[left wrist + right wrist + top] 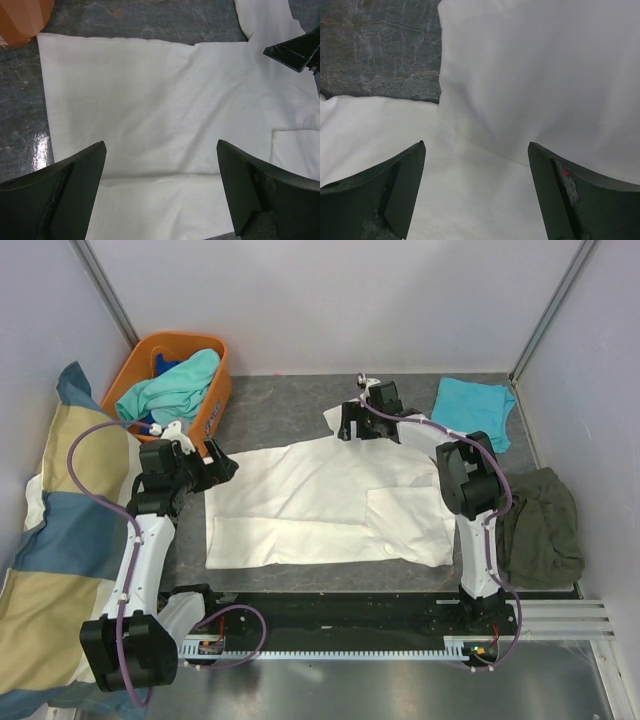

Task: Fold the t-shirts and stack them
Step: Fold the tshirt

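Note:
A cream-white t-shirt point(330, 495) lies spread flat on the grey table, its near edge and right side folded over. My left gripper point(224, 466) hovers open over the shirt's left edge; in the left wrist view its jaws point(161, 144) stand wide with only white cloth point(150, 90) below. My right gripper point(344, 428) is at the shirt's far sleeve, open point(476, 144) above the white fabric point(520, 75), holding nothing. A folded turquoise t-shirt point(473, 410) lies at the back right. Mint-green and blue t-shirts point(172, 387) are bunched in an orange basket point(215, 405).
A dark olive garment point(540, 525) is crumpled at the right edge beside the right arm. A big yellow-and-blue checked pillow point(50, 540) fills the left side. The orange basket point(22, 17) stands just beyond the shirt's far-left corner. The right gripper's finger point(295, 50) shows in the left wrist view.

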Controlling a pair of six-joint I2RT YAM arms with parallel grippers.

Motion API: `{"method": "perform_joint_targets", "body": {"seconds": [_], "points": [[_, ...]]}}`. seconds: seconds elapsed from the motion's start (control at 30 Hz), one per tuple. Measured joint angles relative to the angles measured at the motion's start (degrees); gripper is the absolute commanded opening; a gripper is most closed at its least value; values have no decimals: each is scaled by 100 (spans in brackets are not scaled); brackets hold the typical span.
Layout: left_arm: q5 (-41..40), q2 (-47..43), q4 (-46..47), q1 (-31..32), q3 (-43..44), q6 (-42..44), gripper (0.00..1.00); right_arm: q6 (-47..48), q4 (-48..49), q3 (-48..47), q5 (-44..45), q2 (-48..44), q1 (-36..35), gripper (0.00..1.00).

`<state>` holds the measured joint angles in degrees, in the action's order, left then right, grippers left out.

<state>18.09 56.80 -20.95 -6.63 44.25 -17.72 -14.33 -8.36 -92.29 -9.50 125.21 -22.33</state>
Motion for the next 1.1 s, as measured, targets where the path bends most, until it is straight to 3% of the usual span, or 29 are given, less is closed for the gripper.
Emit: {"method": "perform_joint_targets", "body": {"seconds": [0.33, 0.87, 1.1], "points": [[0, -17, -9, 0, -42, 0, 99, -468, -35, 24, -245, 160, 745, 93], [-4, -17, -20, 0, -42, 0, 99, -931, 321, 522, 426, -122, 1115, 96], [-48, -68, -131, 0, -55, 2, 95, -883, 382, 1377, 553, -968, 1143, 98]]}}
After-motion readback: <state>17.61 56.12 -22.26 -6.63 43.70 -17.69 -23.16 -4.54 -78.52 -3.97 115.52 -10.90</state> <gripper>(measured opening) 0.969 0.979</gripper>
